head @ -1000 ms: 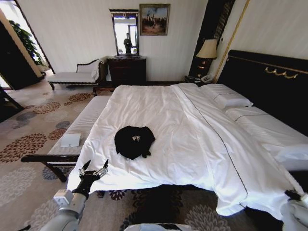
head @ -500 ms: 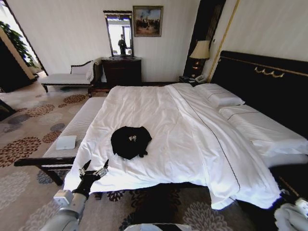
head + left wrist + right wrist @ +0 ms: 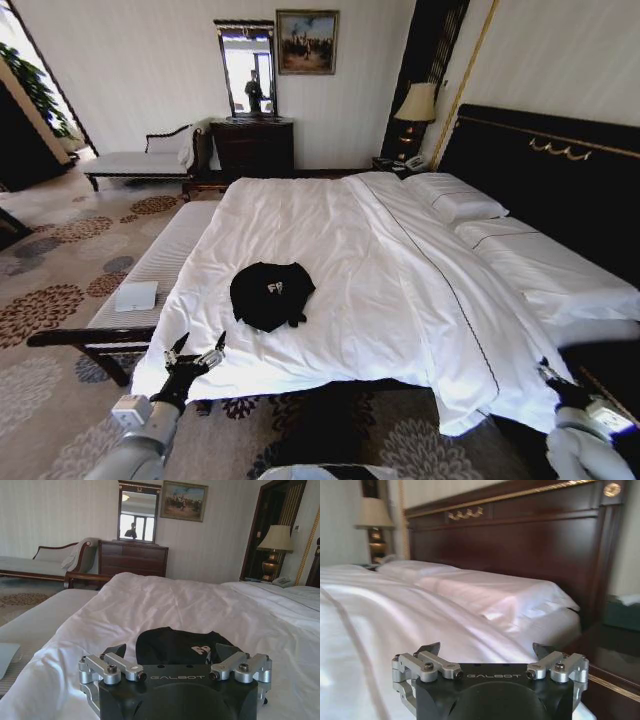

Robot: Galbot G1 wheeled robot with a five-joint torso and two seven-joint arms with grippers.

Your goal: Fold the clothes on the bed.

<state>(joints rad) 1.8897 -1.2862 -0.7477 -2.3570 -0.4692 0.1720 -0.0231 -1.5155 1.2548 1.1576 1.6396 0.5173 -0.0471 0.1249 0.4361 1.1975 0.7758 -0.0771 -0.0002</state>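
The clothes (image 3: 270, 294) lie bunched, unfolded on the bed (image 3: 400, 290); our left end effector (image 3: 195, 352) and right end effector (image 3: 487, 652) hang spread, nothing grasped.

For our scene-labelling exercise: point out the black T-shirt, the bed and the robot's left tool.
black T-shirt (image 3: 268, 295), head view, on its crumpled middle.
bed (image 3: 400, 290), head view, on bare white duvet.
left tool (image 3: 198, 346), head view, midway between its open fingertips.

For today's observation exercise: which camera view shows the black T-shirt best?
The head view: the whole T-shirt lies crumpled on the bed, outline clear. The left wrist view shows it nearer, but the left end effector covers its lower edge. The right wrist view faces the headboard.
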